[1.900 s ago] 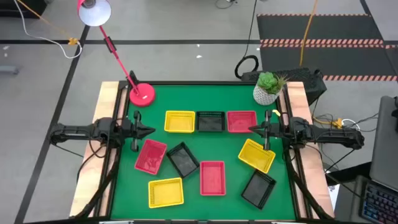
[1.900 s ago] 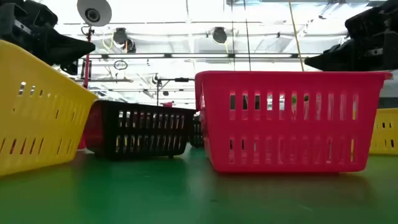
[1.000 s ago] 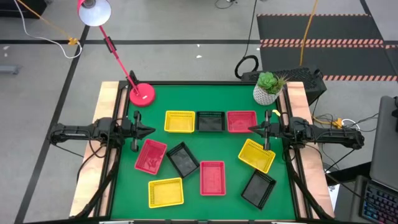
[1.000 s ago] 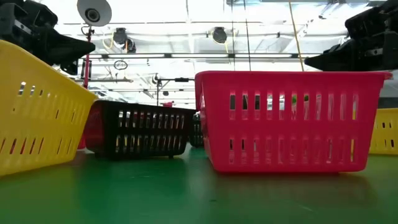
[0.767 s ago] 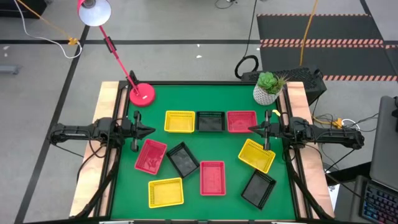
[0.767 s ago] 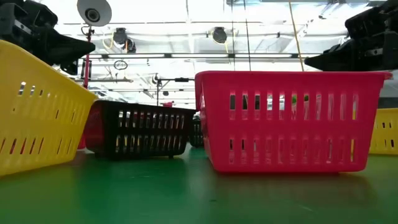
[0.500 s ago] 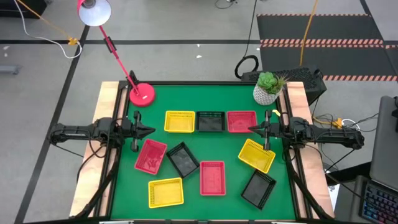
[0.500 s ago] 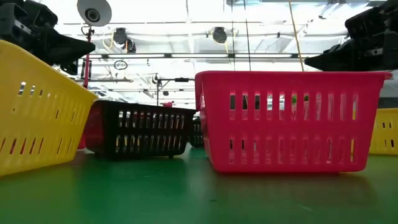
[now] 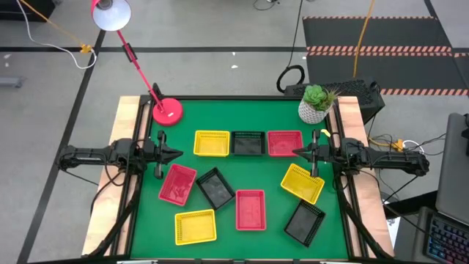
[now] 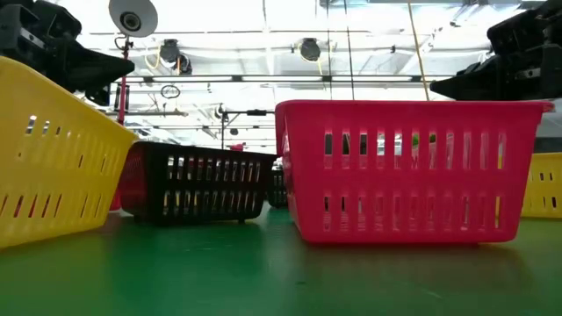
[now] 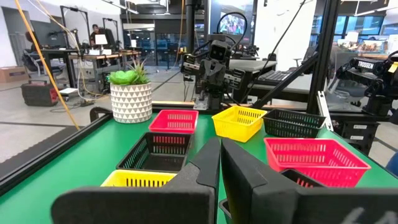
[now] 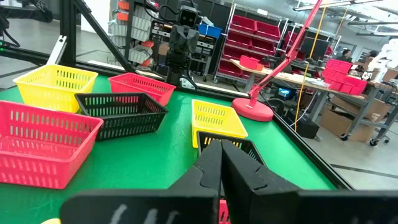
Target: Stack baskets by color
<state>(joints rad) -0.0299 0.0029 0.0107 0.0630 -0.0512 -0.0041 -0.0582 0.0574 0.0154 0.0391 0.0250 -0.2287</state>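
Robotics lab — storage racks point(image 12: 255, 34), workbenches point(image 12: 292, 78), another robot arm point(image 11: 214, 68).

Nine baskets point(image 9: 212, 144) lie unstacked: a yellow, black point(image 9: 248, 143), red point(image 9: 284, 143) row at the back; six scattered askew in front.

You have bright, even overhead light on the green table point(image 9: 242, 165), with only short soft shadows. At table height, ceiling lights glare white across the upper frame. Both wrist views blur their nearest fingers point(image 11: 214, 168) along the bottom edge.
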